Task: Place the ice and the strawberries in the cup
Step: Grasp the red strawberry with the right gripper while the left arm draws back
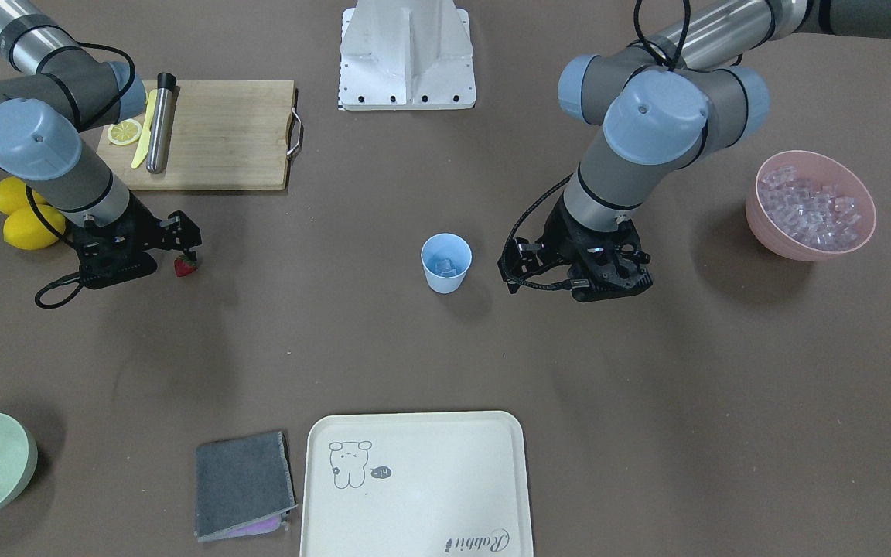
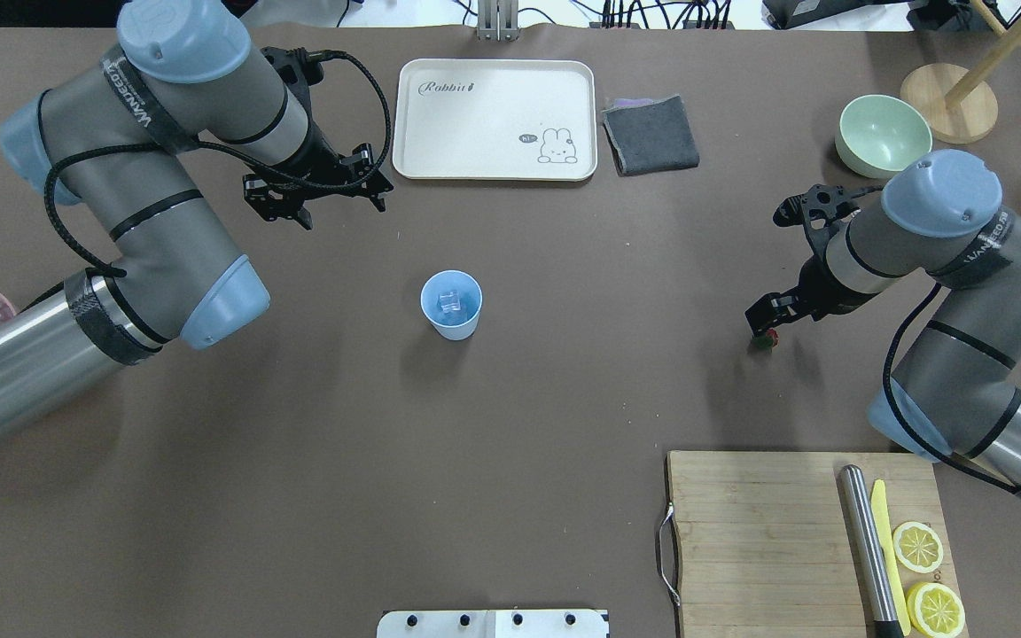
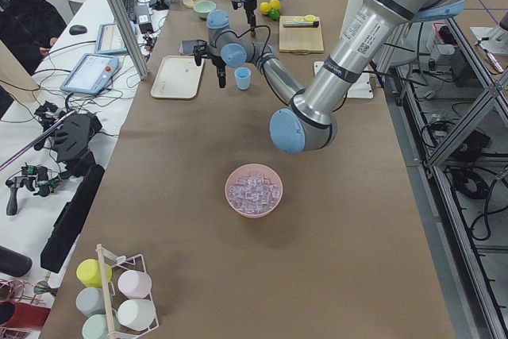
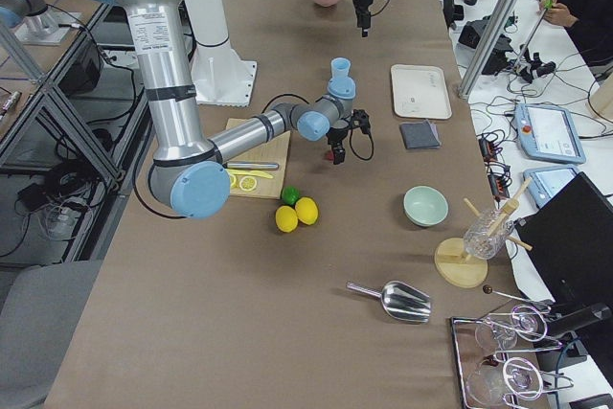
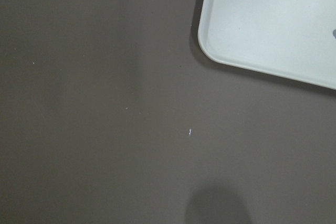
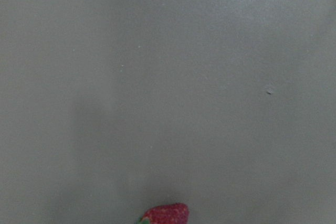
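The strawberry lies on its side on the worktop, well apart from the cup and toward the robot's right. In the overhead view its green cap seems to face the cup and its red tip points away, so its long axis runs along the worktop. The right wrist view catches only its red top and a sliver of green at the bottom edge; the rest is cut off.

The cup stands upright, mouth up, in the middle of the worktop, with one ice cube in it. More ice fills the pink bowl at the robot's left end.

The right claw hangs directly over the strawberry, fingertips at or just above it. I cannot tell whether it is clenched on the fruit or spread.

The left claw hovers beside the cup, toward the tray, fingers apart and holding nothing. Its wrist view shows only bare worktop and one tray corner.
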